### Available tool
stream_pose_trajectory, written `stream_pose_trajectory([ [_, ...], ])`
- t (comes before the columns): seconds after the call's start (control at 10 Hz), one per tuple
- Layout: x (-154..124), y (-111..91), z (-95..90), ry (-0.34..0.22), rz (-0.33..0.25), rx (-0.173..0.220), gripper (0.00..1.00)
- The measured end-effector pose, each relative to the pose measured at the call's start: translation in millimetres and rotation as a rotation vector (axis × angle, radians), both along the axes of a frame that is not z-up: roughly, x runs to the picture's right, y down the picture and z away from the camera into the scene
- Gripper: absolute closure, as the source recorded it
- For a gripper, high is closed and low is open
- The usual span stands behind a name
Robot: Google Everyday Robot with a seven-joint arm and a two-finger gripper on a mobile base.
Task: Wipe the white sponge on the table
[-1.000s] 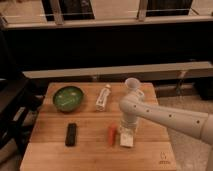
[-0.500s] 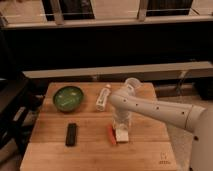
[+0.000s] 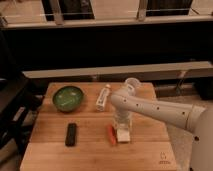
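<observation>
The white sponge [image 3: 123, 135] lies flat on the wooden table [image 3: 90, 152], right of centre, beside a small orange carrot-like item [image 3: 111, 135] on its left. My gripper [image 3: 122, 127] reaches straight down from the white arm that comes in from the right. It is partly open, low over the sponge. The fingertips are partly hidden.
A green bowl [image 3: 68, 98] sits at the back left. A white labelled bottle [image 3: 103, 97] lies behind the gripper, and a small white cup [image 3: 131, 83] stands at the back right. A black remote [image 3: 71, 134] lies front left. A long grey shelf [image 3: 75, 72] runs behind the table.
My gripper slid the sponge a little to the left along the table, closer to the orange item, then stayed nearly still in the last half second.
</observation>
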State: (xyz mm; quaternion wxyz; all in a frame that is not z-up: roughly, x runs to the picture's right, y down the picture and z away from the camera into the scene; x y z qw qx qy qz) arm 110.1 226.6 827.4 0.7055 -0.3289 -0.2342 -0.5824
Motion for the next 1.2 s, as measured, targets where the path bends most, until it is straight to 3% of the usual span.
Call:
stream_pose_trajectory([
  [0.1, -0.7, 0.1, 0.0, -0.001, -0.002, 0.000, 0.39],
  [0.3, 0.6, -1.9, -0.2, 0.000, 0.009, 0.003, 0.56],
  [0.7, 14.2, -7.1, 1.9, -0.009, 0.067, 0.021, 0.96],
  [1.0, 26.5, -14.5, -5.5, 0.015, 0.094, 0.046, 1.00],
  [1.2, 52.4, -15.2, -11.8, 0.059, 0.120, 0.048, 1.00],
])
